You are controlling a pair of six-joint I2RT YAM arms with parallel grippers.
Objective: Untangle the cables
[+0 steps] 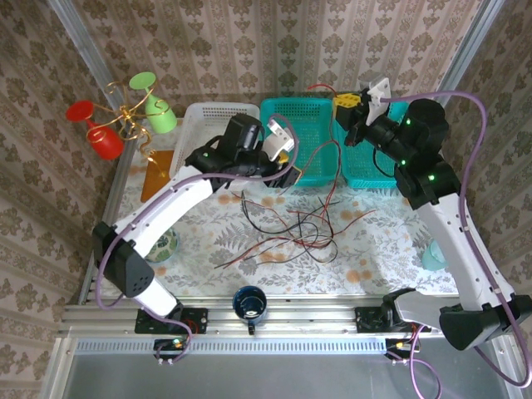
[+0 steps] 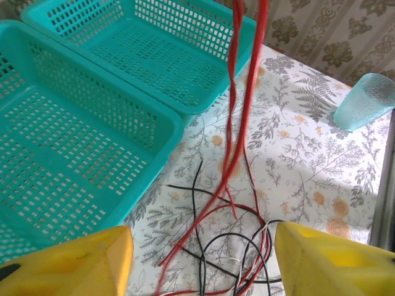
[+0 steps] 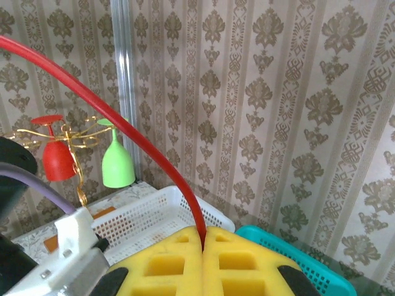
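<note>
The cables (image 1: pixel 291 229) lie in a loose tangle of thin red, black and white wires on the flowered tablecloth in front of the baskets. My right gripper (image 1: pixel 347 101) is raised above the teal baskets and shut on a red cable (image 3: pixel 154 160), which arcs up out of the closed yellow pads (image 3: pixel 179 259). Two red strands (image 2: pixel 244 92) hang down from it into the tangle (image 2: pixel 247 246). My left gripper (image 2: pixel 203 265) hovers over the tangle near the basket's front edge, and in the top view it (image 1: pixel 288 170) sits just above the pile. Its yellow fingers (image 2: pixel 74 262) are wide apart with nothing between them.
Two teal baskets (image 1: pixel 301 141) (image 1: pixel 372 162) and a white basket (image 1: pixel 212 125) line the back. A gold rack with red and green goblets (image 1: pixel 125 116) stands far left. A dark cup (image 1: pixel 249 303) sits at the front edge, a pale teal cup (image 1: pixel 434 253) on the right.
</note>
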